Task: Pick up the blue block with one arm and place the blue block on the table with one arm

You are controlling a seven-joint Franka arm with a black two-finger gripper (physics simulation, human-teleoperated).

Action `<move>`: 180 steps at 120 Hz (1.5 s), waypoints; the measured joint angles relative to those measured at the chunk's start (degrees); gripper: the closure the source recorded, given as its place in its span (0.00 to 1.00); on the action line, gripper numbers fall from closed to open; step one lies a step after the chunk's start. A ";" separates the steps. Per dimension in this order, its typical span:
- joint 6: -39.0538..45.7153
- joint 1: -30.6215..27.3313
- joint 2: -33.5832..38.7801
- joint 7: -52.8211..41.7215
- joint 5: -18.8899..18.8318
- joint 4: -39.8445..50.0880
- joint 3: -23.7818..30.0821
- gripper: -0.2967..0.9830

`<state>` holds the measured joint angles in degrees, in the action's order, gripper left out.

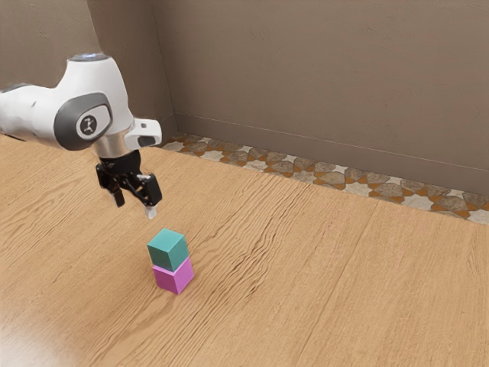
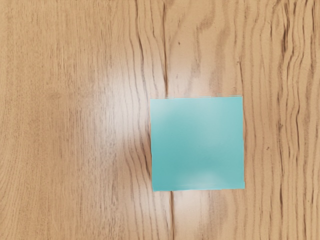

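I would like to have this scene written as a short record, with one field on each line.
upper block: teal block, resting on the magenta block
lower block: magenta, standing on the wooden table
hand: hand open and empty, above the stack
behind table: patterned floor, brown wall
task status: teal block not yet on the table

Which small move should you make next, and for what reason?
I would probably lower my open black two-finger pincer toward the blue-green cube: it sits on the magenta cube, its top uncovered, while my pincer hangs higher, holding nothing.
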<state>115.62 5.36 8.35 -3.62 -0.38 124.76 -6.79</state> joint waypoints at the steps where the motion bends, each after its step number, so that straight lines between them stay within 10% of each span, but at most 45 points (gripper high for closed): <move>1: 0.35 0.01 -0.29 0.10 0.12 0.01 0.00 0.23; 180: 12.98 1.94 -16.69 6.76 6.60 1.37 -0.24 0.25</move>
<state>128.60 7.30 -8.33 3.15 6.21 126.13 -7.03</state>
